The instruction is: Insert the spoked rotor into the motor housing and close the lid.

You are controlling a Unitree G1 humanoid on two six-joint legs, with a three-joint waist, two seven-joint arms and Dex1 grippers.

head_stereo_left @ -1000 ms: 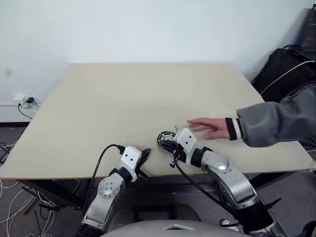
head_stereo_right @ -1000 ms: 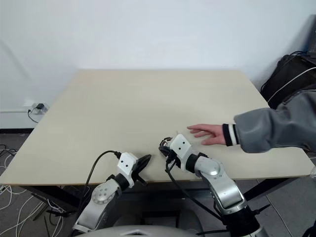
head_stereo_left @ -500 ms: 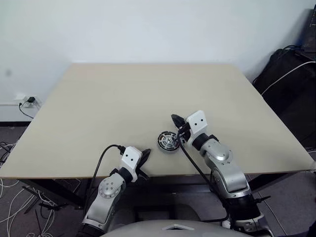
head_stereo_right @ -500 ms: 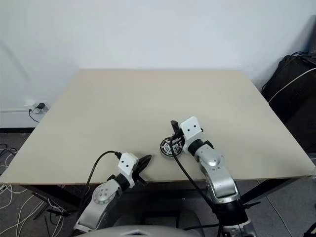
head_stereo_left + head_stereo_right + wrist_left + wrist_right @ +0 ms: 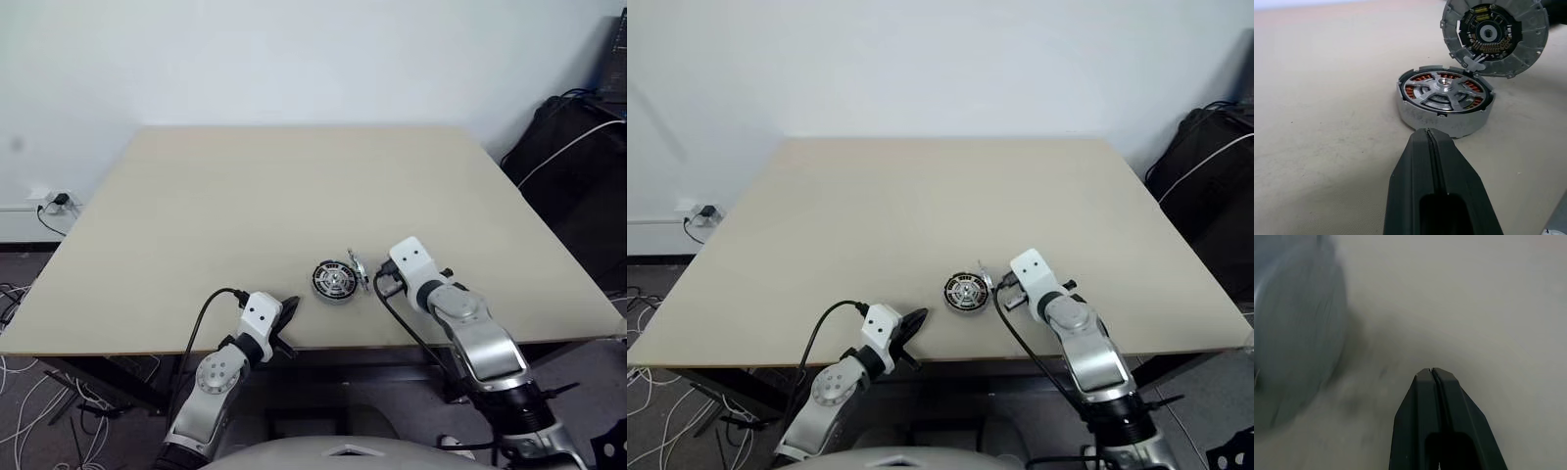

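Pinching on nothing, both grippers stand closed: the left gripper (image 5: 290, 305) at the table's (image 5: 196, 215) near edge, the motor housing (image 5: 1445, 102) just ahead, spoked rotor (image 5: 1444, 91) seated. Beyond, the lid (image 5: 1496, 35) stands tilted on edge, nearest the right gripper (image 5: 1432, 373).

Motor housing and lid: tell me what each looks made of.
Motor housing: seemingly cast metal, matte silver-grey wall, with copper-coloured windings showing between the spokes. Lid: likely the same dull grey metal, ribbed rim around a dark centre.
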